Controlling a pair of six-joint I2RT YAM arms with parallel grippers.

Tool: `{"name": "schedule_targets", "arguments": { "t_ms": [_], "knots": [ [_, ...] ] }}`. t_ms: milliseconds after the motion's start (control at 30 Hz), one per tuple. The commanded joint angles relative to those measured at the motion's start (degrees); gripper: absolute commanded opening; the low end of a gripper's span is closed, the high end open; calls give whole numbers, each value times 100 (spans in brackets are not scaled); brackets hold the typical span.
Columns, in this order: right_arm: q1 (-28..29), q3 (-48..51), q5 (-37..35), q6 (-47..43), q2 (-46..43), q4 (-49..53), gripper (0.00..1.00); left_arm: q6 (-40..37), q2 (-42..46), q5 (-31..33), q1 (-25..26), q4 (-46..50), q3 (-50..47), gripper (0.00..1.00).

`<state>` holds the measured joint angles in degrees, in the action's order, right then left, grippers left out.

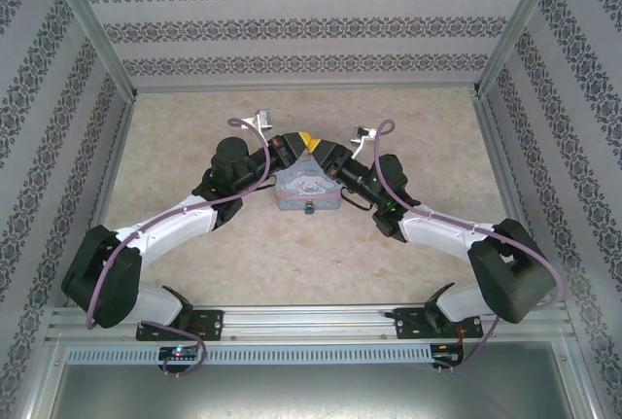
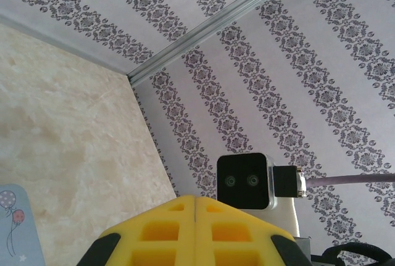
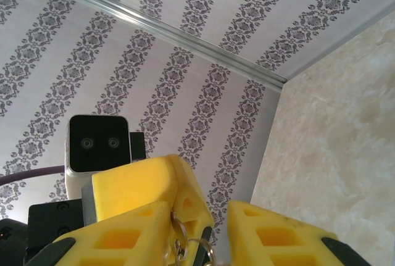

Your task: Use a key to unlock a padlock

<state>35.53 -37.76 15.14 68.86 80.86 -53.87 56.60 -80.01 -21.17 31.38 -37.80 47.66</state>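
In the top external view a light-blue cartoon tin (image 1: 309, 192) lies mid-table, and the tiny dark-blue padlock (image 1: 307, 210) sits at its near edge. Both grippers meet just above the tin's far side. My left gripper (image 2: 195, 207) is shut, its yellow pads pressed together with a thin dark line in the seam. In the right wrist view its fingers (image 3: 145, 179) reach in between my right gripper's jaws. The key's silvery rings (image 3: 179, 236) dangle at their tip and the blade is hidden. My right gripper (image 3: 200, 211) is open around them, with a gap on its right side.
Patterned walls and metal frame posts (image 1: 97, 30) enclose the beige table (image 1: 194, 118) on three sides. The right arm's camera (image 2: 244, 181) faces my left wrist at close range. A corner of the tin (image 2: 12, 229) shows low in the left wrist view.
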Motion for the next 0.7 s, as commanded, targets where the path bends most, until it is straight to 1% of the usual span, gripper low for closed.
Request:
{"name": "schedule_targets", "arguments": {
  "t_ms": [0, 67, 233, 367, 567, 667],
  "knots": [
    [93, 48, 136, 13, 50, -436, 31, 79, -32, 25, 15, -289, -15, 0],
    [120, 88, 153, 15, 61, -479, 31, 97, -39, 29, 10, -307, -19, 0],
    [139, 112, 177, 22, 79, -564, 24, 105, -42, 32, 15, -307, -11, 0],
    [138, 98, 198, 41, 105, -599, 13, 105, -40, 34, 13, -307, -19, 0],
    [121, 76, 184, 103, 158, -642, 0, 120, -41, 42, 25, -313, -17, 0],
    [110, 67, 200, 150, 187, -678, 0, 122, -32, 55, 19, -308, -28, 0]
  ]
}}
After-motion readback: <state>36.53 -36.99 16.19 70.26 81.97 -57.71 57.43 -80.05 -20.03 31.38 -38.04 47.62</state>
